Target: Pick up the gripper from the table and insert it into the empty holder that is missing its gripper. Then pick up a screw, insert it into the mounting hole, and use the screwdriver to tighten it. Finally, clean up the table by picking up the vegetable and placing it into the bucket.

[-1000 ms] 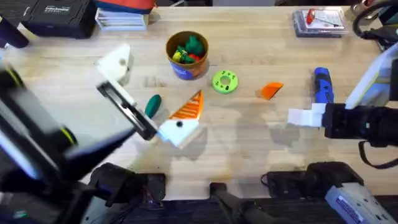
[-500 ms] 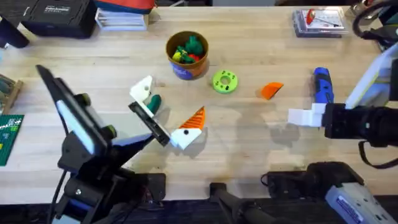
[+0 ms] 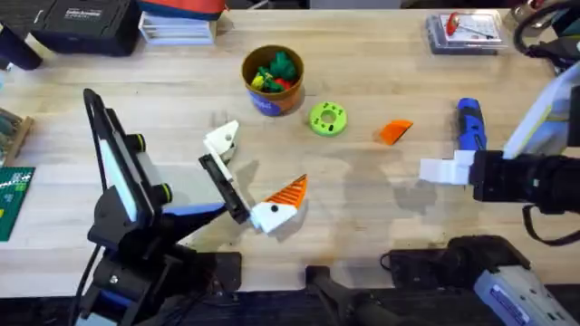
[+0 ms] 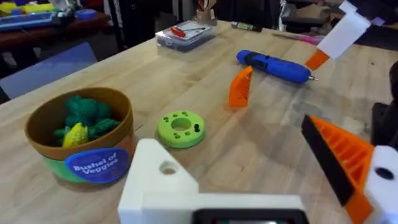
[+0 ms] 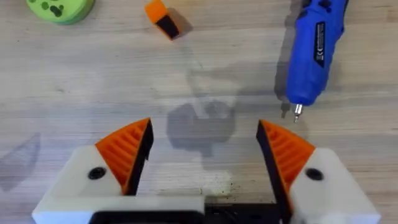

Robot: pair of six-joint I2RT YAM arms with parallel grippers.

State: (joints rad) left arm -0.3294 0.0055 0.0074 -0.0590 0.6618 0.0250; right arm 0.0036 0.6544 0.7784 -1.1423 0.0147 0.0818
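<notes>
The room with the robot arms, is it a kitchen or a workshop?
Probably a workshop or robot lab. There is a wooden workbench, a blue screwdriver lying on it, and a clear parts box at the back.

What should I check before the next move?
1. Left gripper open: ok.
2. Right gripper open and empty: ok.
3. Vegetable's place on the table: cannot tell.
4. Bucket upright: ok.
5. Screwdriver lying free of the right gripper: ok.
</notes>
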